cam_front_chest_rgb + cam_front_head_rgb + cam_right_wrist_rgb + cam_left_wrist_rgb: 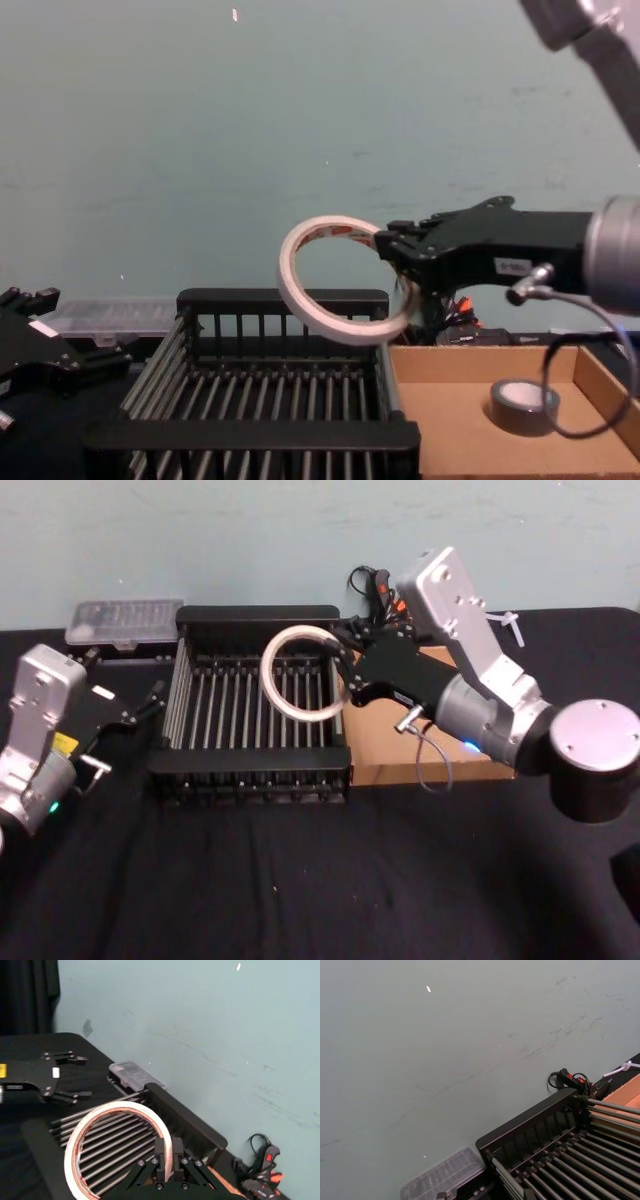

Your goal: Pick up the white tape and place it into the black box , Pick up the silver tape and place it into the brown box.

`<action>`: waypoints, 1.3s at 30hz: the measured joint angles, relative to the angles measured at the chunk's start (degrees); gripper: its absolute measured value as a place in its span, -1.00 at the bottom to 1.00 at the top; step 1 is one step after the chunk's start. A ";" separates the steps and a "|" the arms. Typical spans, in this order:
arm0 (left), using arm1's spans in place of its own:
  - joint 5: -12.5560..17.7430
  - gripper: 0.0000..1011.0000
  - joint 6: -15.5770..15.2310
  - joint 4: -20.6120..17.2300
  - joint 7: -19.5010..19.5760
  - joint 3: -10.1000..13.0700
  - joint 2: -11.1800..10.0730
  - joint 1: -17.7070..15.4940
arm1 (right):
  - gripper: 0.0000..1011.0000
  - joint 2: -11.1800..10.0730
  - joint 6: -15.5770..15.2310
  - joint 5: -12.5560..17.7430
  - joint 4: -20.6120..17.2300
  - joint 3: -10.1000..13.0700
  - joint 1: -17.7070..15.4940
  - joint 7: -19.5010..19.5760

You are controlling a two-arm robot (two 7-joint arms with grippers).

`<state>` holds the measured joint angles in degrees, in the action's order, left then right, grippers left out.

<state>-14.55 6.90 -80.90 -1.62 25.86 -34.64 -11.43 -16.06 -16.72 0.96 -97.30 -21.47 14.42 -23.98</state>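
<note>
White tape (345,280): thin flat ring, red print inside the core, held in the air, tilted, above the right half of the black box (283,298). Black box: barred sides, slatted floor, nothing on its slats. Silver tape (524,403): lying flat inside the brown box (448,362), just right of the black box.

the right arm (500,705) has a silver-grey angular housing with small screws, a dark grey cylindrical joint and a round black-rimmed cap. a thin grey cable loops beneath its wrist, beside a small blue light. the right gripper (343,670) is flat black with thin linked fingers. the left arm (35,735) is silver-grey with a yellow label and green light; the left gripper (155,698) is black, bearing a white sticker.
</note>
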 joint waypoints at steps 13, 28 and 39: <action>0.00 0.98 0.00 0.00 -0.01 0.00 0.00 0.00 | -0.82 3.73 9.25 -5.11 14.60 -4.11 7.15 5.66; 0.00 0.98 0.00 0.00 -0.01 0.00 0.00 0.00 | -0.82 8.95 15.40 -9.72 29.54 -5.99 12.54 8.61; 0.00 0.98 0.00 0.00 0.00 0.00 0.00 0.00 | -0.82 11.06 16.63 -10.70 34.61 -6.49 14.28 8.56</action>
<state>-14.55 6.91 -80.90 -1.62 25.86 -34.65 -11.43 -5.00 -0.09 -9.74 -62.69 -27.96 28.70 -15.43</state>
